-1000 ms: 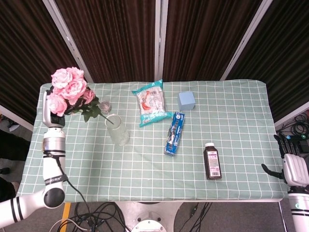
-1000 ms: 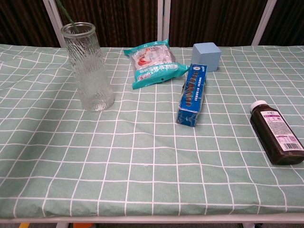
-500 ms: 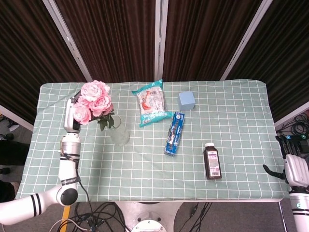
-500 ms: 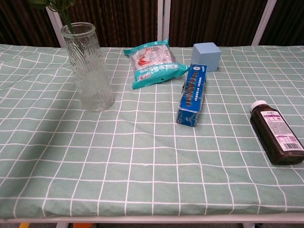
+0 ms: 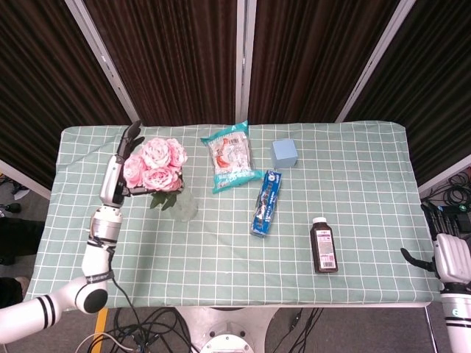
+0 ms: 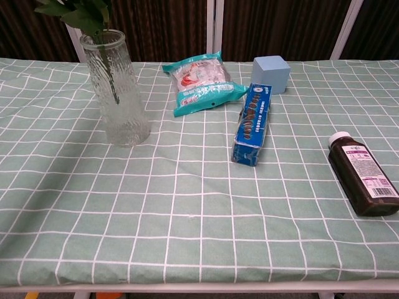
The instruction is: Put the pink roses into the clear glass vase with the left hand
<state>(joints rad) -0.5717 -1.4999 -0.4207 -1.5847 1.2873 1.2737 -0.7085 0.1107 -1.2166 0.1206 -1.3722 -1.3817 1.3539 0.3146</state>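
The pink roses (image 5: 157,163) stand over the clear glass vase (image 5: 182,206) at the table's left. In the chest view their green stem runs down inside the ribbed vase (image 6: 118,93), and the leaves (image 6: 81,15) sit at its rim. My left hand (image 5: 121,165) is just left of the blooms, its fingers (image 5: 131,137) stretched upward and apart from the flowers. I see nothing in its grasp. My right hand (image 5: 447,254) hangs off the table's right front corner, fingers apart and holding nothing. The chest view shows neither hand.
A teal snack packet (image 5: 229,156) lies right of the vase, with a pale blue cube (image 5: 284,153) to its right. A blue carton (image 5: 266,202) lies mid-table, and a brown bottle (image 5: 323,246) lies on its side near the front right.
My left hand carried the roses right and down, so the stem slid into the vase. The fingers, earlier hidden behind the blooms, now stretch up beside them. The right hand stayed put.
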